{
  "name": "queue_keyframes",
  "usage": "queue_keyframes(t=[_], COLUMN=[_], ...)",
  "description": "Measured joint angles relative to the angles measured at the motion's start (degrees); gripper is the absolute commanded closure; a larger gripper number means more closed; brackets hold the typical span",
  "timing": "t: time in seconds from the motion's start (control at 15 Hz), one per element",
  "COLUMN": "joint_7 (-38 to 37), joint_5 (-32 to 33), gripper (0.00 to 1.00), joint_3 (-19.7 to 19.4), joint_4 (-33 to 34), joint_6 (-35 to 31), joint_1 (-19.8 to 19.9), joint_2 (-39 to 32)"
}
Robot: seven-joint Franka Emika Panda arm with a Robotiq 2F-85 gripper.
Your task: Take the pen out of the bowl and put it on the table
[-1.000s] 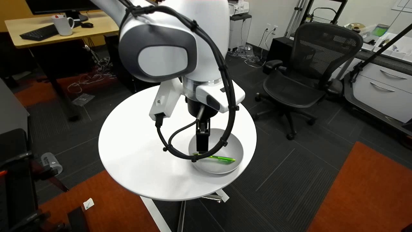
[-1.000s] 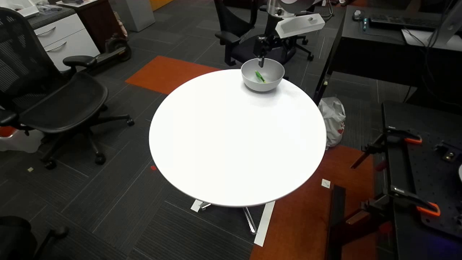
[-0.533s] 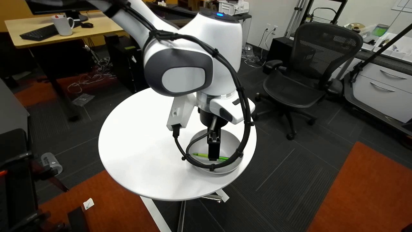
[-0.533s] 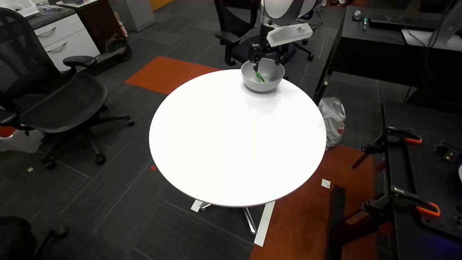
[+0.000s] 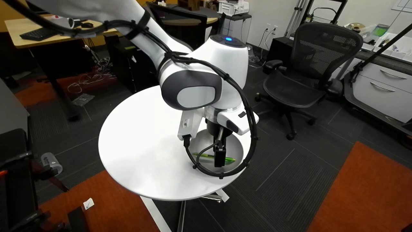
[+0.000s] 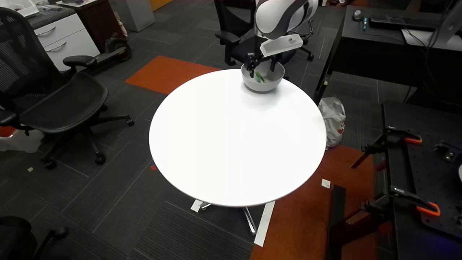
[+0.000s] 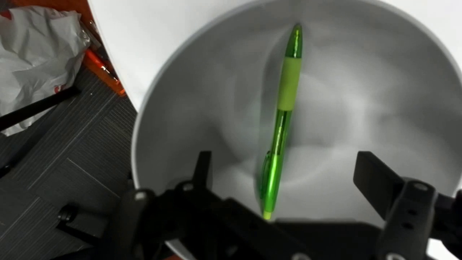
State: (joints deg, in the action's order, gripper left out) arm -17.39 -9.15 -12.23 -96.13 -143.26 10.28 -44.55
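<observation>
The green pen (image 7: 288, 85) lies inside the grey bowl (image 7: 202, 94), running lengthwise in the wrist view. The bowl stands near the edge of the round white table (image 5: 138, 145) and shows in both exterior views (image 5: 236, 143) (image 6: 260, 86). My gripper (image 7: 287, 162) is open and empty. Its fingers stand wide apart, one on each side of the pen's clip end, not touching it. In an exterior view the gripper (image 6: 262, 70) reaches down at the bowl's opening. In an exterior view the gripper (image 5: 220, 162) hides the middle of the pen (image 5: 230, 159).
A black cable (image 5: 254, 138) loops from the wrist over the bowl's rim in an exterior view. A black mesh chair (image 5: 296, 93) and a wooden desk (image 5: 19, 24) stand off the table. A plastic bag (image 6: 332, 119) lies on the floor beside the table.
The arm has moved lower and toward the bowl, bringing the gripper down over the pen. The gripper's two fingers now show apart in an exterior view. The pen and bowl have not moved.
</observation>
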Motion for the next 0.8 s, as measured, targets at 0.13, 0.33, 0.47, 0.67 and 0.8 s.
queue_keyframes(t=[0.13,0.33,0.47,0.67,0.8], joint_7=[0.00,-0.02,-0.03,-0.03,-0.04], joint_5=[-0.07,-0.07,-0.07,-0.07,-0.07], gripper=[0.28,0.51,0.66,0.88,1.00], joint_3=[0.01,0.01,0.01,0.01,0.01], joint_4=[1.18,2.59,3.31,4.17,4.49], joint_6=[0.05,0.06,0.08,0.11,0.13], joint_1=[0.02,0.02,0.02,0.03,0.06], joint_2=[-1.38,-2.99,-3.69,-4.35,-4.48])
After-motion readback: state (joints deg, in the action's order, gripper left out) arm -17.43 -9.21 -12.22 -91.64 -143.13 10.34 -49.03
